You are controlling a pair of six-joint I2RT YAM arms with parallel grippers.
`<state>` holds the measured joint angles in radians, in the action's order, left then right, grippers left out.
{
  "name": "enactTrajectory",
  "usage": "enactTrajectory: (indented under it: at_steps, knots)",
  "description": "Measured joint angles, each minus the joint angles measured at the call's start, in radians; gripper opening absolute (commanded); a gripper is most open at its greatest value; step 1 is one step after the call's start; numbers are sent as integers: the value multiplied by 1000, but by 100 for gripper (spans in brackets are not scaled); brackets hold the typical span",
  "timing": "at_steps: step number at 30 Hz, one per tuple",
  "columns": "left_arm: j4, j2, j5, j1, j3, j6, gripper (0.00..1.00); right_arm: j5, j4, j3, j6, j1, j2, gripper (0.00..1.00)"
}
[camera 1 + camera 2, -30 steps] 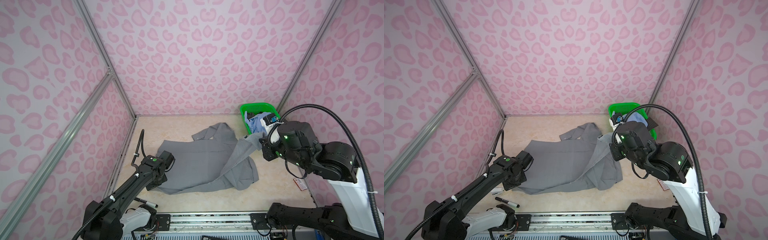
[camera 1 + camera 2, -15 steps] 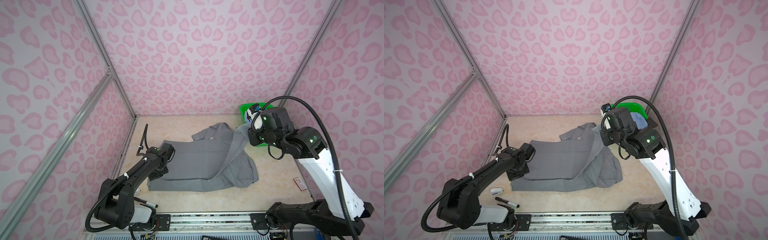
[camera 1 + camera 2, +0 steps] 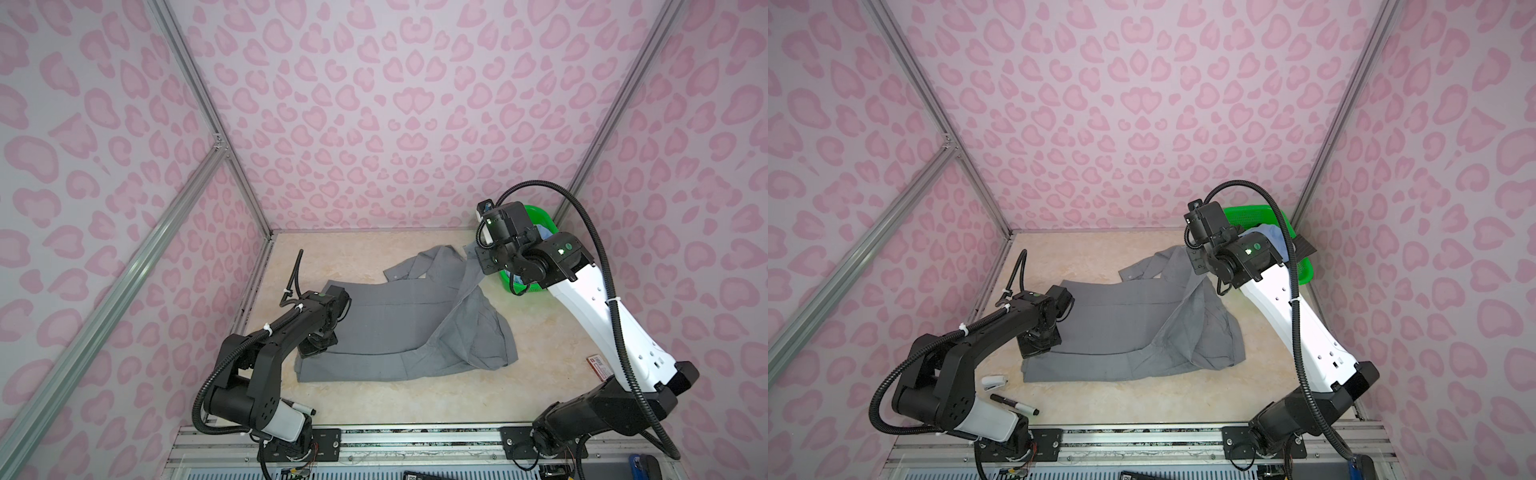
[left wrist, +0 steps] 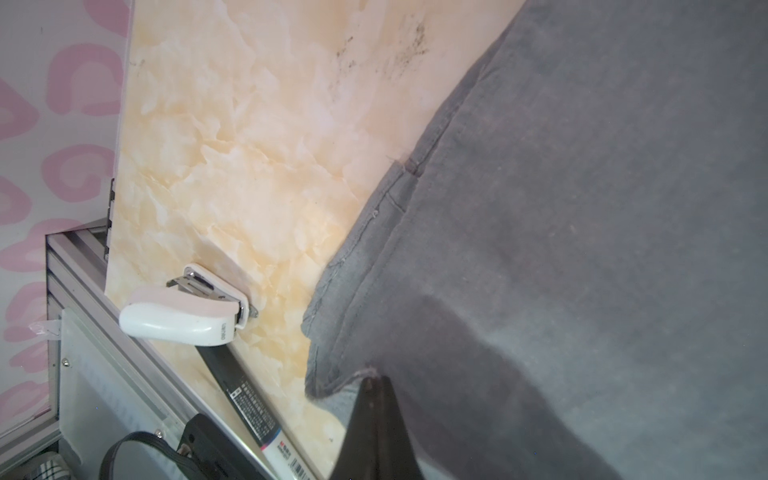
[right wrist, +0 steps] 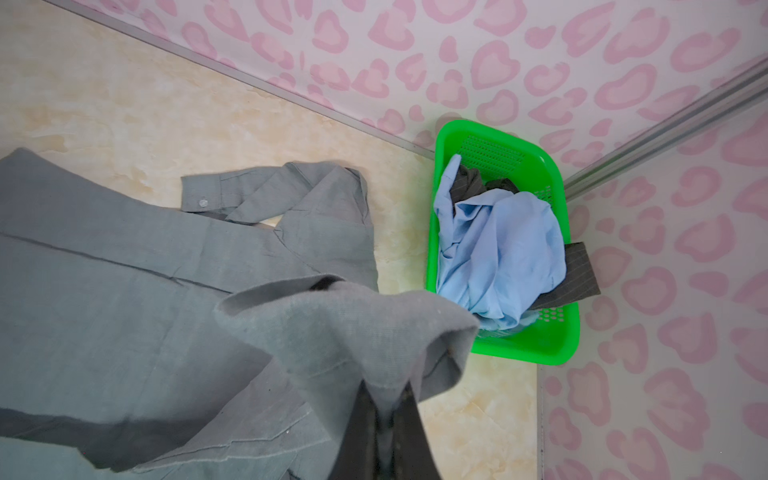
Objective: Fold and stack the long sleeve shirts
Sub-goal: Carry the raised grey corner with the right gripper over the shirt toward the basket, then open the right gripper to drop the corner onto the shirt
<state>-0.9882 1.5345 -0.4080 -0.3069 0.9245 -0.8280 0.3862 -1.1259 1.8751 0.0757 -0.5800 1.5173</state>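
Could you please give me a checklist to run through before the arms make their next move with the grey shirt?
1. Right gripper holds grey shirt: ok, shut on a lifted fold.
2. Left gripper holds shirt too: ok, shut on its edge.
3. Shirt flat: not ok, bunched near the right gripper.
4. Stapler and marker clear of shirt: ok.
5. Lifted fold clear of green basket: ok.

The right gripper [image 5: 383, 405], pinching a fold of the grey shirt [image 3: 395, 324], is sinking and swinging rearward from the near right to just beside the green basket [image 3: 538, 212]; the lifted flap is stretching longer; the left arm [image 3: 266, 345] is folding its elbow up and back.
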Motion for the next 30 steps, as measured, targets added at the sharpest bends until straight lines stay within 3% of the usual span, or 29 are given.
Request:
enactTrajectory:
  at_steps: [10,18,21,23,27,30]
  knots:
    - [24,5,1,-1,-15,17,6,-34,40,-17,34,29,59,0]
    - [35,2,8,-1,-31,18,8,-81,55,28,65,57,225,0]
    - [40,-2,8,-1,-31,18,9,-79,58,61,76,70,267,5]
    - [43,-2,8,-1,-31,18,10,-80,56,89,90,79,299,14]
    - [44,-2,9,-1,-31,18,11,-92,21,177,100,87,353,52]
    - [45,-2,11,-1,-31,18,11,-100,9,193,108,91,329,64]
